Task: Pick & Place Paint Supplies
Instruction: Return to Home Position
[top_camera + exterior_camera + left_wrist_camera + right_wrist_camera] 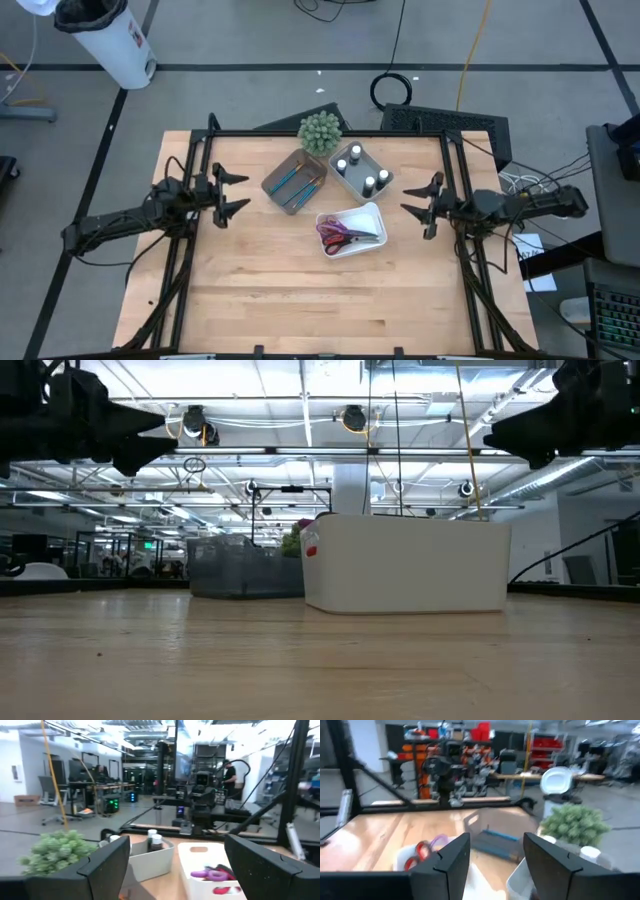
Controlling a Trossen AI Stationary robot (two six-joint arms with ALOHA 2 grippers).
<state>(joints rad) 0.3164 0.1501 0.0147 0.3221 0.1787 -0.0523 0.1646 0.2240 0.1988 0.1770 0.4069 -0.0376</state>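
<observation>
Blue-handled brushes [296, 181] lie in the brown tray [276, 176]. White-capped dark bottles [355, 158] stand in the pale blue-grey tray [339, 175]. Red and purple scissors [344, 236] lie in the white tray [367, 213]. My left gripper [240, 192] hangs open above the table's left side, left of the brown tray. My right gripper [407, 197] hangs open on the right, beside the white tray. Neither touches anything. In the left wrist view the bottles [156, 840] and scissors [216, 874] show beyond the fingers.
A round green spiky plant [320, 131] stands at the table's far edge behind the trays. The near half of the wooden table [300, 300] is bare wood. Black frame rails [460, 170] run along the left, right and far sides. A person stands in the room beyond.
</observation>
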